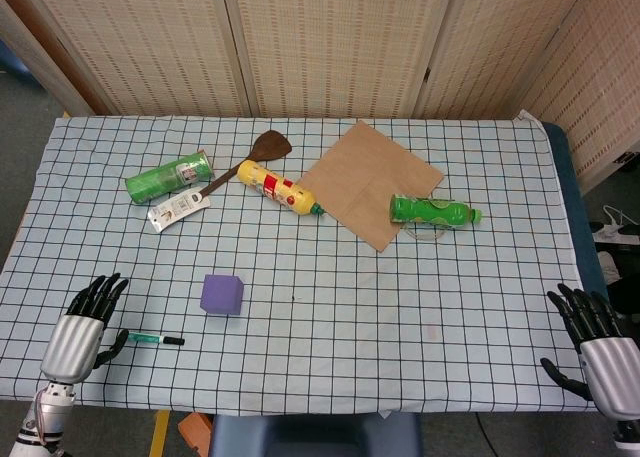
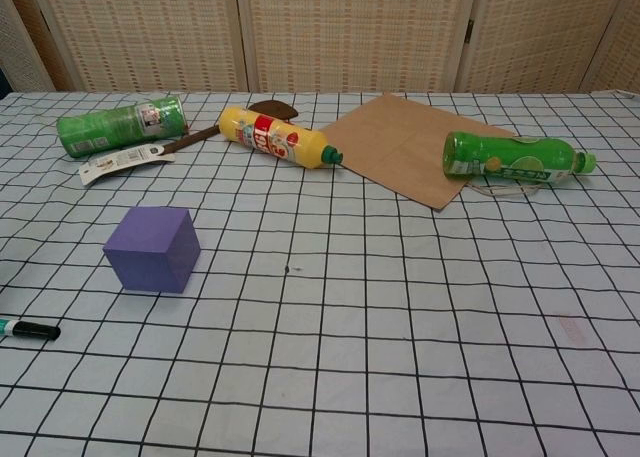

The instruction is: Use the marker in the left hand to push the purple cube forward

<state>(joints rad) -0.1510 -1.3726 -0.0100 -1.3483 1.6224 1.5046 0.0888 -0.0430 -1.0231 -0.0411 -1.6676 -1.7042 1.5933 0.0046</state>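
The purple cube (image 1: pixel 222 294) (image 2: pixel 151 248) stands on the checked tablecloth, left of centre. A green-and-black marker (image 1: pixel 156 338) (image 2: pixel 29 329) lies flat on the cloth near the front edge, left of and nearer than the cube. My left hand (image 1: pixel 83 329) hovers at the front left corner with its fingers spread. Its thumb reaches toward the marker's left end, and nothing is held. My right hand (image 1: pixel 597 339) is at the front right edge, fingers apart and empty. Neither hand shows in the chest view.
Toward the back lie a green can (image 1: pixel 168 176), a white packet (image 1: pixel 179 209), a brown spatula (image 1: pixel 252 158), a yellow bottle (image 1: pixel 280 187), a brown paper sheet (image 1: pixel 368 181) and a green bottle (image 1: pixel 432 211). The table edge (image 1: pixel 300 411) runs along the front.
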